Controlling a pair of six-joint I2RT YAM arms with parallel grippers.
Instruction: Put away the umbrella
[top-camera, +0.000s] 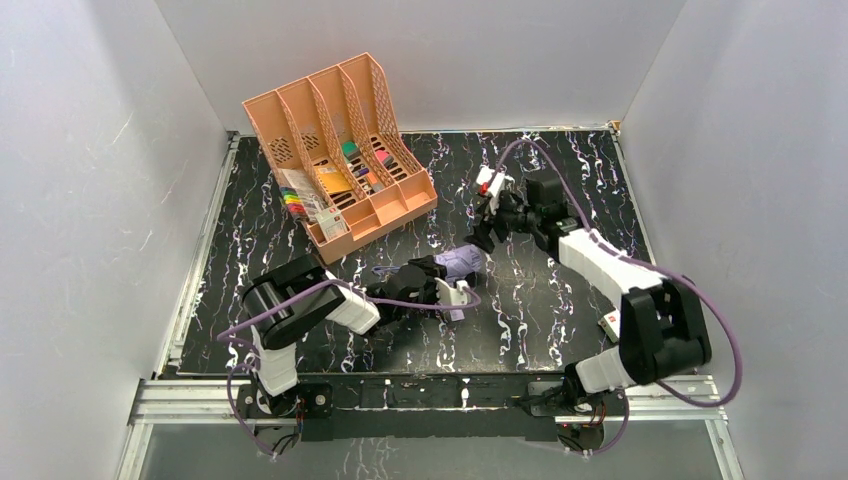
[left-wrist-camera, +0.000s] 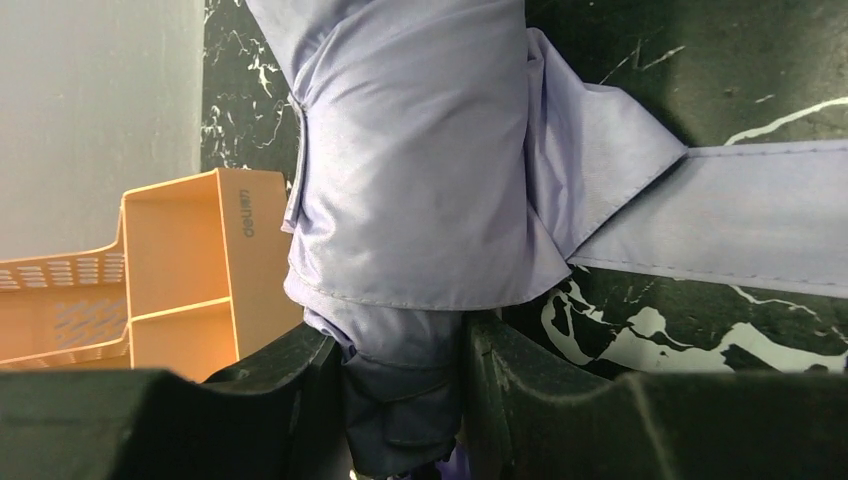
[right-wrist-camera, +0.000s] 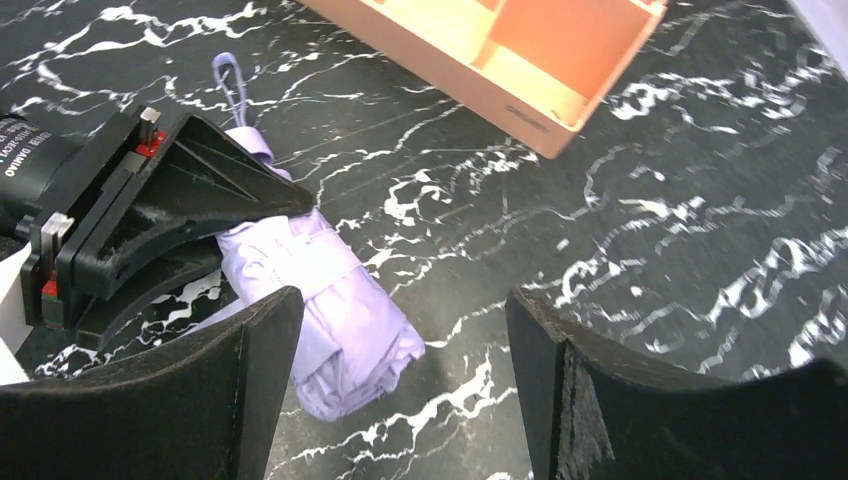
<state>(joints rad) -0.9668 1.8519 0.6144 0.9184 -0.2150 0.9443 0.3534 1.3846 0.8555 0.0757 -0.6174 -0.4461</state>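
On the black marbled table (top-camera: 540, 295), the left gripper (top-camera: 438, 287) is clamped on the lavender umbrella (top-camera: 464, 263). The right gripper (top-camera: 487, 220), at its 1 o'clock, hangs with jaws apart, holding nothing

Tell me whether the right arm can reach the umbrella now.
Probably yes: the right gripper hangs open near the umbrella, whose free end sticks out past the left gripper, nothing between.

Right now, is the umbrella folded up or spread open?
Folded: the umbrella is a compact lavender bundle lying on the table, one end clamped in the left gripper.
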